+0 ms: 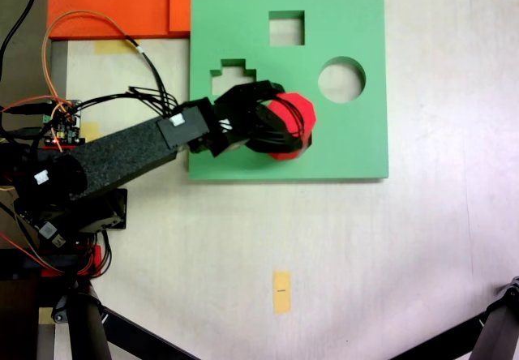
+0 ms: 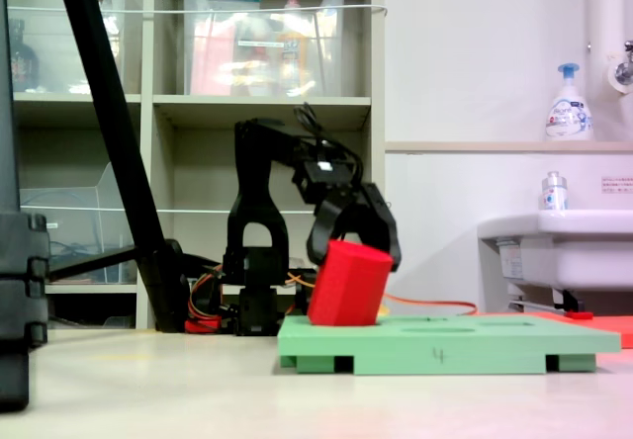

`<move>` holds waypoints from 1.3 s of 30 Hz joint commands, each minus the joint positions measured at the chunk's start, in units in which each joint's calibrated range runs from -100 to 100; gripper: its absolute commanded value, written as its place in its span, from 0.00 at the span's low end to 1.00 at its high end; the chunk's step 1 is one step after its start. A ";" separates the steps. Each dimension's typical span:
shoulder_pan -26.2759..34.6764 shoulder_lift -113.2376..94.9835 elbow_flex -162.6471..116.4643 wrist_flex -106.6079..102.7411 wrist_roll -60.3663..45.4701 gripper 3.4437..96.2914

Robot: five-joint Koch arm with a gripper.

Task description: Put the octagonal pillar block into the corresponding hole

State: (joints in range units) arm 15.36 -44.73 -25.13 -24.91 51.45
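Observation:
The octagonal pillar block [image 1: 297, 117] is a bright red foam prism, and my gripper [image 1: 302, 126] is shut on it with a black finger on each side. It hangs over the lower middle of the green foam board [image 1: 345, 145]. In the second exterior view the block [image 2: 346, 286] is tilted, its top leaning to the second exterior view's right and its lower end at the board's [image 2: 445, 345] top surface, with the gripper [image 2: 356, 253] clamped around its upper part. The corresponding hole is hidden under the block and the gripper.
The board also has a square cutout [image 1: 286, 27], a round cutout [image 1: 341, 79] and a cross-shaped cutout [image 1: 231, 74] partly under the arm. Orange foam sheets [image 1: 113, 3] lie at the back left. A yellow tape strip [image 1: 281, 291] marks the table. Black tripod legs [image 1: 495, 327] cross the front corners.

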 commanded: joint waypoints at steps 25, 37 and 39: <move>1.07 -11.27 -22.22 36.23 -4.44 0.42; 0.49 -11.27 -28.11 44.03 -4.44 0.44; 0.44 -11.13 -28.01 44.41 -4.44 0.44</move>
State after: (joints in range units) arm 15.80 -54.45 -53.26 17.77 47.50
